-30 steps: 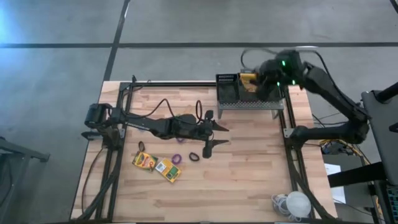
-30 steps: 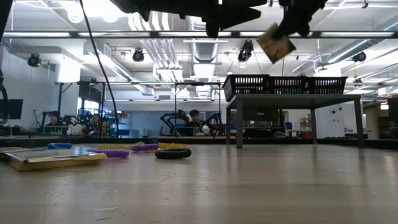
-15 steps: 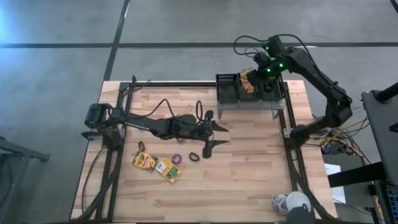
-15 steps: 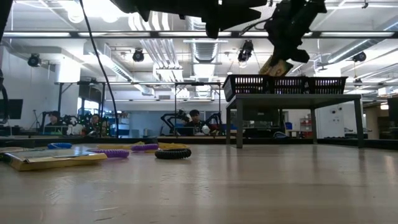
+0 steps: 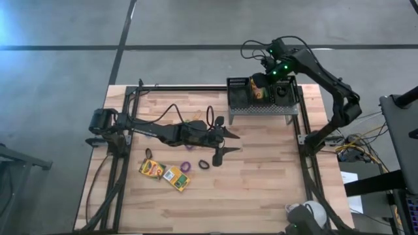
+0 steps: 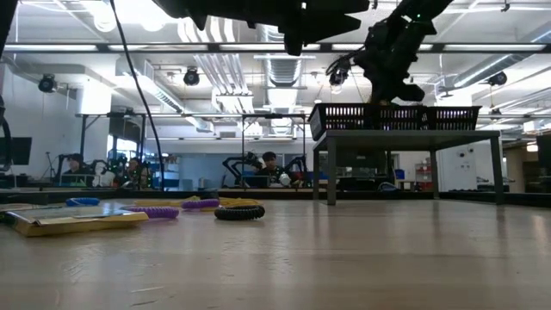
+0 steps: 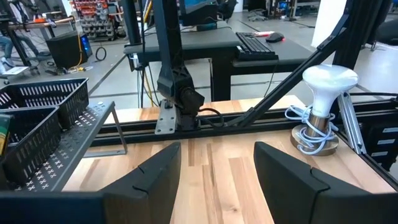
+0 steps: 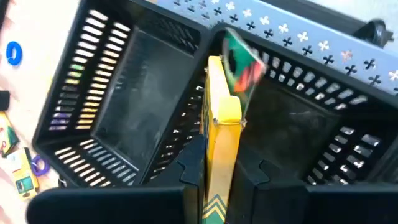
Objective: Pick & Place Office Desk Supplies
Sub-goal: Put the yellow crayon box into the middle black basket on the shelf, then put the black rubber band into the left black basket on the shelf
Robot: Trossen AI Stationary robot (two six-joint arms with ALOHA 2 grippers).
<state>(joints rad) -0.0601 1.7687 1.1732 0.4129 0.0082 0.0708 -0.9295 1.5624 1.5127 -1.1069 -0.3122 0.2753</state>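
High view: the wooden plank counter spreads between both arms, its far edge carrying the grey perforated metal stand that bears the black mesh bins. The right arm reaches over that stand, and its right claw hangs directly above the bins, clenched on a yellow-and-green crayon box. In the right wrist view the box stands on end between the two dark fingers, its long axis running straight away from the claw and down toward the dividing wall between two bins, so which bin it would drop into cannot yet be told; a small shift to either side looks decisive. The box is flat printed card with one end flap sticking up; the bins are rigid slotted plastic or wire with sloping walls, and both seen here look bare inside.

The left arm is stretched well above the middle of the counter, its left claw spread wide and holding nothing, pointing toward the stand. On the near side of it rest two more crayon boxes, flat on the planks, with a black ring and a purple ring close by. The left arm is plainly nearer to these.
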